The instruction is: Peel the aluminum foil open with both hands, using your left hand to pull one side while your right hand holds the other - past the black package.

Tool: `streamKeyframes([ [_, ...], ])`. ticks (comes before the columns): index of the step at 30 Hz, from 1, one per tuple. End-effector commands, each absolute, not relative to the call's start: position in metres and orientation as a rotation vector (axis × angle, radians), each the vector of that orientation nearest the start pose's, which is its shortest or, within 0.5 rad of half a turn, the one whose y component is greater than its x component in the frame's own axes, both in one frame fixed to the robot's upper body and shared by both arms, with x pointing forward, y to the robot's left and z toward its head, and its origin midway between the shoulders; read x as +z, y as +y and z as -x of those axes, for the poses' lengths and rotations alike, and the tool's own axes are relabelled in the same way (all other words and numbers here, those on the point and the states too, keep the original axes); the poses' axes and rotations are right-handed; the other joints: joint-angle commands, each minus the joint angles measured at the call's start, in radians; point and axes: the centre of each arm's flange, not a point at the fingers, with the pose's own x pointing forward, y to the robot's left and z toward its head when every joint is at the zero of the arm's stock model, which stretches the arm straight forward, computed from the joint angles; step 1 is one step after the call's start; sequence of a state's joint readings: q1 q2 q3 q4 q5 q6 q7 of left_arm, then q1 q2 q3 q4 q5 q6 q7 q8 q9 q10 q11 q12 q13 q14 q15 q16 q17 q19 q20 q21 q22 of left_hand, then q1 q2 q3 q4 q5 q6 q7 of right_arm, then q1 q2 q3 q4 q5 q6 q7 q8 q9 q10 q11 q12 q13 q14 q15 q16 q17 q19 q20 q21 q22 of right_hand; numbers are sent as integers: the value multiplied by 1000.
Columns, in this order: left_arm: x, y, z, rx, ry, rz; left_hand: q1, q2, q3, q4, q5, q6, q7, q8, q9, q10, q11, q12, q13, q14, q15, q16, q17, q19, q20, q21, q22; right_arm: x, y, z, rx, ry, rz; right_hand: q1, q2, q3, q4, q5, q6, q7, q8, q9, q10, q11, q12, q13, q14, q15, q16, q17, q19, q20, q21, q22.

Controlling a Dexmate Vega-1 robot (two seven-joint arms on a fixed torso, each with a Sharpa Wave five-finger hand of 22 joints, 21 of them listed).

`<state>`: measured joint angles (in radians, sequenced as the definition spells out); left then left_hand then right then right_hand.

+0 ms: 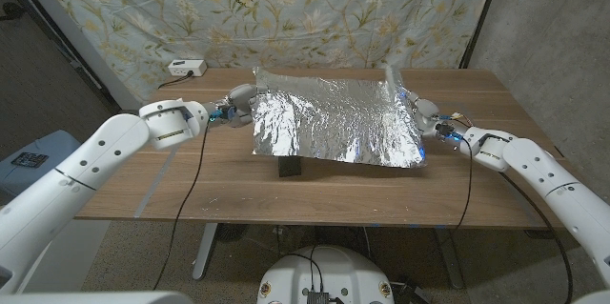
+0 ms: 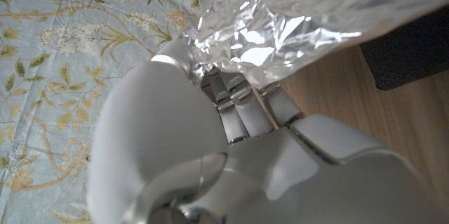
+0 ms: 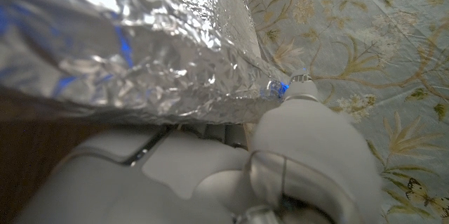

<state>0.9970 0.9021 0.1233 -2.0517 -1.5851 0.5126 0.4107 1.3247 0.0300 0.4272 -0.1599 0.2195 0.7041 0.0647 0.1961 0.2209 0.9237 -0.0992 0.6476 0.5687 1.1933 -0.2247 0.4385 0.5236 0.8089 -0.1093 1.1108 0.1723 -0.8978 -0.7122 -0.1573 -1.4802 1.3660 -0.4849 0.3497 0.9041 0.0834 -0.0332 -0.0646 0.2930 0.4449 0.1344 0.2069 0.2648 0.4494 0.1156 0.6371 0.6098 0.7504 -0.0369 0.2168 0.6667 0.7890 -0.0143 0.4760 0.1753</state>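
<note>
A crinkled sheet of aluminum foil (image 1: 334, 118) is stretched wide above the table between both hands. My left hand (image 1: 233, 110) grips its left edge, and in the left wrist view the foil (image 2: 309, 20) runs between the thumb and fingers (image 2: 238, 108). My right hand (image 1: 424, 113) holds the foil's right edge; the foil (image 3: 140, 48) sits pinched at the hand (image 3: 280, 147) in the right wrist view. A black package (image 1: 287, 165) lies on the table under the foil's front left edge, partly hidden, and its corner (image 2: 407, 55) shows beneath the foil.
The wooden table (image 1: 191, 190) has bare surface in front of and beside the foil. A white power strip (image 1: 186, 68) sits at the back left corner. A floral cloth (image 1: 315, 9) hangs behind the table. Cables trail from both wrists over the front edge.
</note>
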Motion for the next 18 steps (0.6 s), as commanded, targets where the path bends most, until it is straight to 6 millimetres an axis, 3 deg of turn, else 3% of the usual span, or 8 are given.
streamKeyframes([
  [1, 29, 267, -524, -398, -11, 381, -7, 16, 1, 7, -3, 37, 56, -7, 3, -27, -20, -4, 0, -15, -3, -17, -6, -2, 2, 3, 1, -22, -316, -613, 703, -63, -523, -1, 9, -5, -4, 3, 2, 2, 5, 0, 2, 1, -2, 4, 3, 1, 1, 2, 13, 0, -7, 4],
  [9, 25, 262, -529, -423, 2, 404, -113, 14, -6, 49, -8, -18, 59, -8, -3, -98, 10, -79, -39, -64, 25, -72, -56, -28, 31, -15, -3, -21, -316, -613, 696, -32, -507, -1, 12, -6, -4, 1, 4, 5, 5, 0, 6, 3, -1, 6, 5, 4, 1, 1, 19, 2, -9, 4],
  [13, 24, 261, -532, -428, 10, 403, -128, 17, -5, 54, -9, -26, 55, -7, -5, -101, 15, -90, -46, -73, 27, -78, -59, -35, 38, -20, -3, -21, -315, -614, 698, -19, -500, -1, 14, -6, -4, 1, 5, 4, 6, -1, 4, 1, -2, 5, 4, 4, 1, 1, 20, 2, -11, 4],
  [18, 24, 261, -536, -458, 15, 403, -180, 2, -9, 64, -13, -55, 60, -6, -10, -140, 49, -142, -74, -111, 58, -113, -96, -50, 57, -37, -4, -21, -315, -614, 694, -12, -494, -1, 17, -6, -4, 0, 6, 7, 6, -1, 5, 6, -2, 6, 6, 5, 1, 0, 26, 4, -12, 4],
])
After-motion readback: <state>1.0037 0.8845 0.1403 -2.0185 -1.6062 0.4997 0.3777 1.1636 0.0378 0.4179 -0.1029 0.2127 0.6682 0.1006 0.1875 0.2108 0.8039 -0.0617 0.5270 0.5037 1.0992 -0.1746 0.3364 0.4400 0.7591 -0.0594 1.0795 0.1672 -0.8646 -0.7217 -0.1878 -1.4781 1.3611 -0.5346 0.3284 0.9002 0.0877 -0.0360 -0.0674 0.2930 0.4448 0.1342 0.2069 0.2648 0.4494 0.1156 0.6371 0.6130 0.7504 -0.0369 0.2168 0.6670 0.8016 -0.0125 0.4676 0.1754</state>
